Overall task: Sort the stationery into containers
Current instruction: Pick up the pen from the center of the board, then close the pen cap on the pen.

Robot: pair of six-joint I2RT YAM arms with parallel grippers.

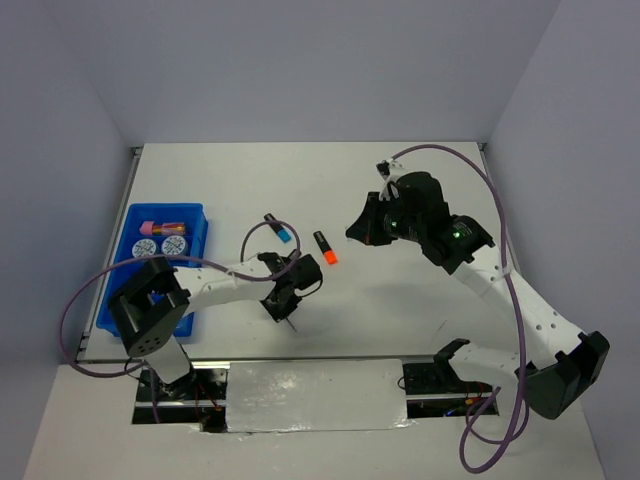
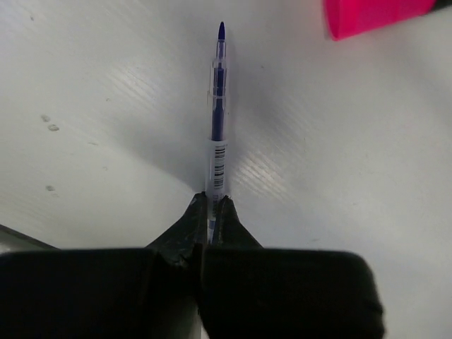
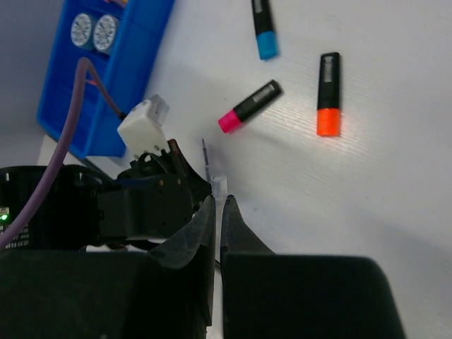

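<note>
L gripper [image 2: 210,205] was clamped shut on a thin pen [image 2: 217,120], fingers pinching the clear barrel at the barcode end, w/ the blue tip sticking straight out ahead. Pen was low over the desk [image 1: 400,330]; couldn't tell if it was touching or just off the surface. Pink highlighter [image 3: 248,106] lay just beside the L gripper, loose on the desk, pink end only just in the corner of the L wrist view. Blue highlighter [image 1: 280,230] and orange highlighter [image 1: 326,248] were also loose on the desk, near each other around mid-desk on the far side of the L gripper, not touching. R gripper [image 3: 217,208] hung above the desk right of the orange one, fingers together, a small clear pen cap held between them, wrist cam looking back at the L gripper. Blue tray [image 1: 200,232] sat at the left edge of the desk, its near half hidden under the L arm. Inside, far part: two patterned rolls [image 1: 146,246] [image 1: 174,244] side by side, pink cylinder [image 1: 160,226] lying just behind them. Dividers not clear enough to say which compartments.
</note>
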